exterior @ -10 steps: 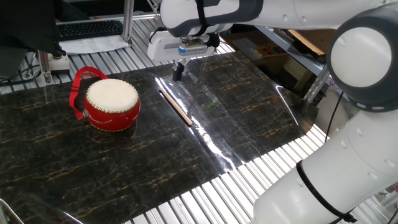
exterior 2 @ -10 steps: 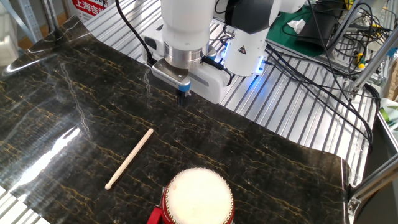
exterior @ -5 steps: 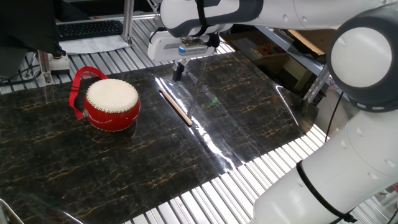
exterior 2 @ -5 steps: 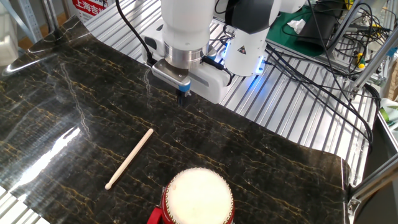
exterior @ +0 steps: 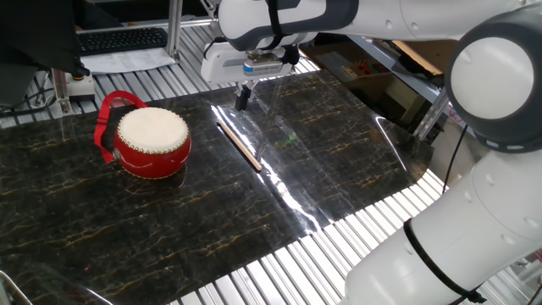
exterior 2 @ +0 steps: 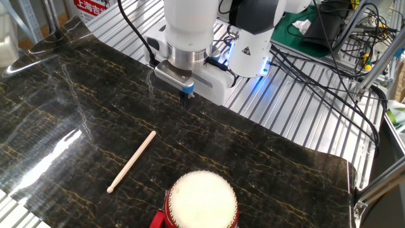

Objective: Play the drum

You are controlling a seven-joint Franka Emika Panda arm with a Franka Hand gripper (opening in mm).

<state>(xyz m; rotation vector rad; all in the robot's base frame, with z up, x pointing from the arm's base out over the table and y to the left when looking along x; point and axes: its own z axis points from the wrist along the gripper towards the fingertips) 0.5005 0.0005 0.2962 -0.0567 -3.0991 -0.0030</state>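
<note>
The drum (exterior: 152,141) is small, round and red with a cream-white skin head, a studded rim and a red loop strap; it stands on the dark marbled mat, and shows at the bottom edge of the other fixed view (exterior 2: 201,202). A thin light wooden stick (exterior: 238,146) lies on the mat to the drum's right, also seen in the other view (exterior 2: 131,161). My gripper (exterior: 242,98) hangs above the mat beyond the far end of the stick, its fingers close together and holding nothing; it also shows in the other view (exterior 2: 186,99).
The dark marbled mat (exterior: 339,144) lies on a slatted metal table (exterior: 279,263). A keyboard and papers (exterior: 118,41) lie at the back. The arm's base with a blue light (exterior 2: 253,57) and cables (exterior 2: 329,76) stand behind the mat.
</note>
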